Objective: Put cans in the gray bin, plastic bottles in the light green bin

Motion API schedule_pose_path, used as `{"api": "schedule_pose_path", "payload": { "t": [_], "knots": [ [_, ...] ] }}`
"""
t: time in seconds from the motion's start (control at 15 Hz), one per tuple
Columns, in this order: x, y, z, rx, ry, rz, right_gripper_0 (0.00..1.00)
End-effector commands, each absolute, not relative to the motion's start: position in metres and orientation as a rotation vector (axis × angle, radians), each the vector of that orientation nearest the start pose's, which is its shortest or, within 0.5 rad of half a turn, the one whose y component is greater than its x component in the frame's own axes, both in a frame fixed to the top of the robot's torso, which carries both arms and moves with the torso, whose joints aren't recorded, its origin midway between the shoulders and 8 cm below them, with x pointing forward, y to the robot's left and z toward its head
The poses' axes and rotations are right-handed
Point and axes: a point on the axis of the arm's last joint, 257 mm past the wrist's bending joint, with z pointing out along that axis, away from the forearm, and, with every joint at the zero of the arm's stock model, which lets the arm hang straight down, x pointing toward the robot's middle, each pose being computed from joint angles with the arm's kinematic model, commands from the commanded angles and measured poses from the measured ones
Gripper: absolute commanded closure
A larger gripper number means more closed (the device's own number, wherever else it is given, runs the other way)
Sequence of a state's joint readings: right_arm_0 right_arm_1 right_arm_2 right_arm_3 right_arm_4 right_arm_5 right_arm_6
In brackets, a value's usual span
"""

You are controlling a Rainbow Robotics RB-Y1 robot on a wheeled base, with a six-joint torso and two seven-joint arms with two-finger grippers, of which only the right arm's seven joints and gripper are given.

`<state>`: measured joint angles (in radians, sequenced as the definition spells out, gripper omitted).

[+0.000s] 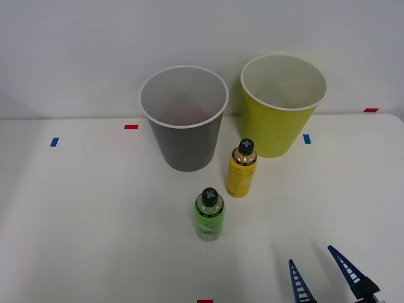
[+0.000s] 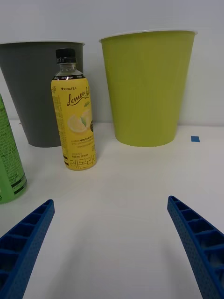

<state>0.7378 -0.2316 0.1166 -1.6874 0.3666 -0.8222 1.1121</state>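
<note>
Front view: right gripper (image 1: 323, 271) low at the near right of the desk (image 1: 82, 214), jaws released, holding nothing.
Targets: green bottle (image 1: 209, 214) upright, nearest; yellow bottle (image 1: 241, 169) just behind, near both bins.
Bins: gray bin (image 1: 184, 120) left, light green bin (image 1: 282, 107) right, both upright.
Risk: bottles stand close; a wide approach likely clips one over.
Risk: a bottle dropped into gray would be a mis-sort.
</note>
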Motion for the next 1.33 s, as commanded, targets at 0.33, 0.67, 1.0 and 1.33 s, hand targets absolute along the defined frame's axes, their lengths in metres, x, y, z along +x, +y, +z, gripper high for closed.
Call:
{"api": "schedule_pose_path", "payload": {
  "t": [0.33, 0.67, 1.0, 1.33],
  "knots": [
    [0.2738, -0.2167, -0.2831, -0.235, 1.442, 0.23, 0.17],
    [0.2738, -0.2167, -0.2831, -0.235, 1.442, 0.23, 0.17],
    [0.2738, -0.2167, -0.2831, -0.235, 1.442, 0.23, 0.17],
    [0.2738, -0.2167, -0.2831, -0.235, 1.442, 0.23, 0.17]
  ]
}}
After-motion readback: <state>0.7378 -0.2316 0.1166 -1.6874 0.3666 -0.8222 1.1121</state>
